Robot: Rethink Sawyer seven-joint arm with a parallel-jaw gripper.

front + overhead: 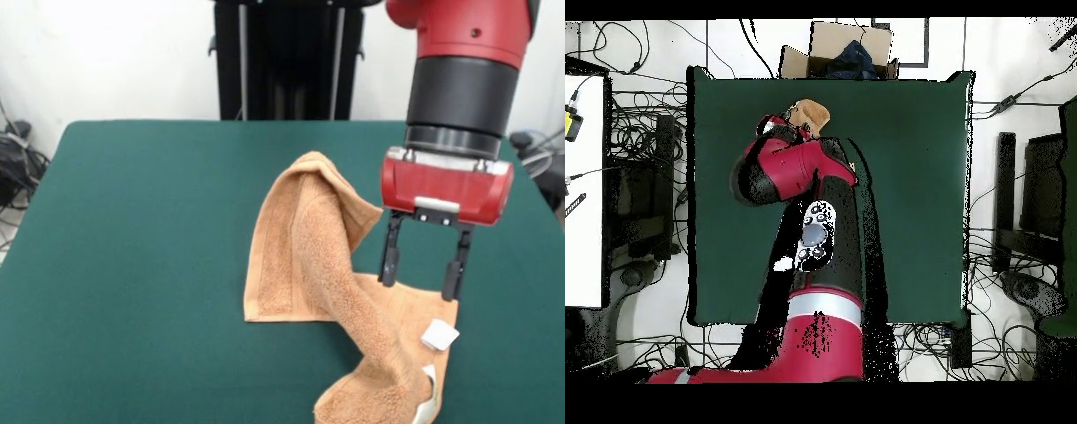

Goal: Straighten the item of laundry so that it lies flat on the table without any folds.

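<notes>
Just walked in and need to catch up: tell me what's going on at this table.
A red and black robot arm is working on an orange-tan towel on the green table. The towel is still bunched and folded over itself. The gripper hangs open just over its right part, holding nothing.

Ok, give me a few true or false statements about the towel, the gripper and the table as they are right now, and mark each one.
1. The towel lies fully flat on the table. False: it is folded over itself and bunched.
2. The gripper is open, with nothing between its fingers. True.
3. White tags show at the towel's edge. True.
4. The table top is red. False: it is dark green.
5. In the overhead view the arm hides most of the towel. True: only a small part shows.
</notes>
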